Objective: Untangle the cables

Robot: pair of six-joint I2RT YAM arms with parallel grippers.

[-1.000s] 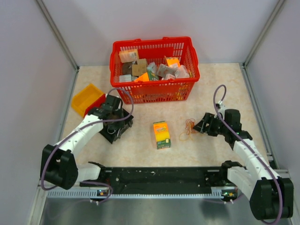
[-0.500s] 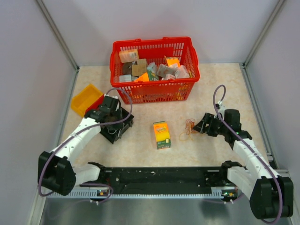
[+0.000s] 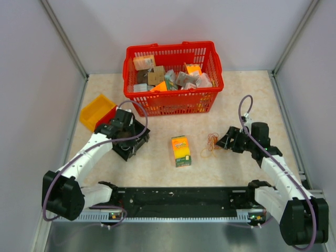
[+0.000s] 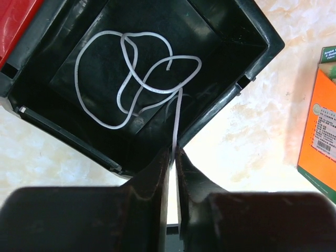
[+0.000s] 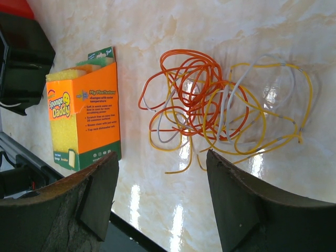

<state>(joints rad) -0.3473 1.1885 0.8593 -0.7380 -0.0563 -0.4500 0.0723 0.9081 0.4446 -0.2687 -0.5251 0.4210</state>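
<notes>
A tangle of thin orange, yellow and white cables lies on the marble tabletop, right of the sponge box; the top view shows the tangle just left of my right gripper. The right gripper is open, its fingers apart just short of the tangle and touching none of it. A separate white cable lies looped inside a black bin. My left gripper is over the bin's near corner, its jaws shut on that cable's end.
A red basket full of packaged items stands at the back. A yellow bin and a red bin sit at the left, behind the black bin. The sponge box lies between both arms.
The left gripper's jaws have closed in on the white cable's end over the black bin, and the left arm has shifted slightly. The right arm and the tangle have not moved.
</notes>
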